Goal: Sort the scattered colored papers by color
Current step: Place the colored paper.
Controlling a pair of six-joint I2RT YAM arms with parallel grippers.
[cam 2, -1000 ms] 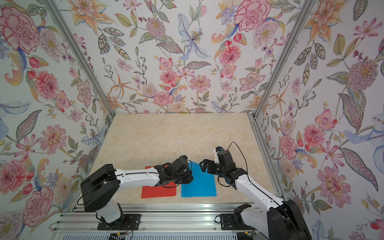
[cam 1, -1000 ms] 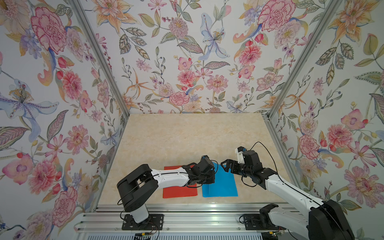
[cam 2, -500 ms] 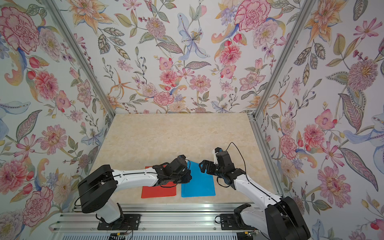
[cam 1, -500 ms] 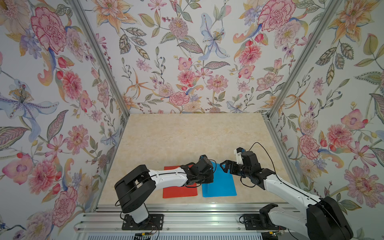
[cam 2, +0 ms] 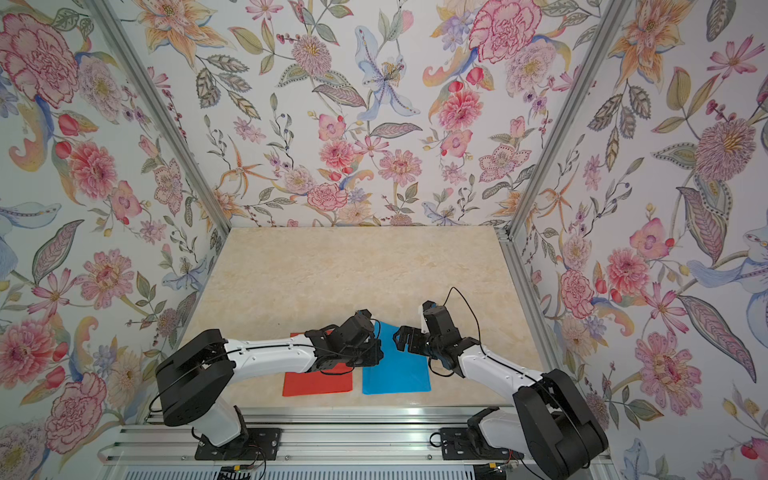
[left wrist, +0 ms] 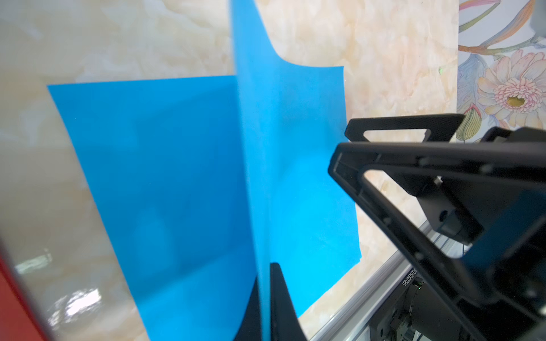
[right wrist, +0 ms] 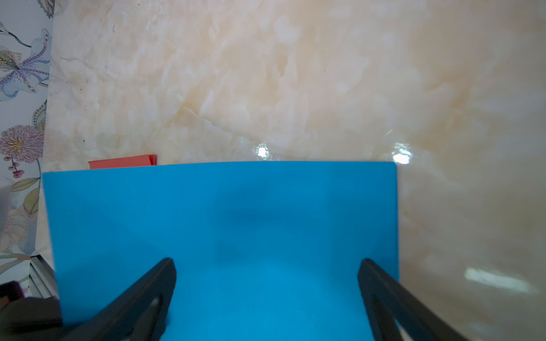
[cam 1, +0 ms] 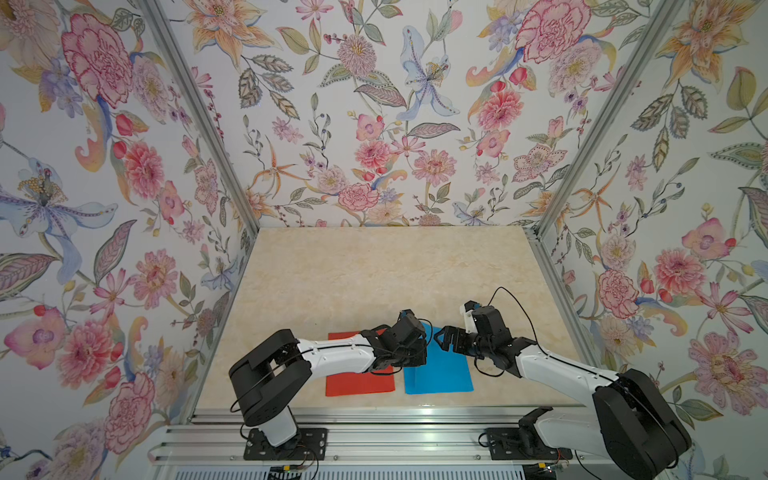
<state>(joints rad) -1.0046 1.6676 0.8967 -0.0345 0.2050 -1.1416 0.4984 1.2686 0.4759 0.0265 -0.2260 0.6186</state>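
The table (cam 1: 374,274) is quiet, and so are both stacks. The red pile (cam 1: 357,384) and the blue pile (cam 1: 440,376) lie side by side at the near edge with a thin strip of bare top between them, and neither has budged in the last second. What has moved is me: my right gripper (right wrist: 267,261) has crept in toward my left one, and its jaws are spread wide and empty at the far edge of the blue pile. My left gripper (left wrist: 263,285) stays clamped tight on a blue sheet (left wrist: 251,147), held up on edge above that pile. I read this as a blue going home, with the sort close to finished. Now the blind spots. My left arm (cam 1: 332,353) covers the far part of the red pile. I can't count the sheets in either stack. And the held sheet's lower edge may already be touching the pile, but the view isn't clear enough to call it.
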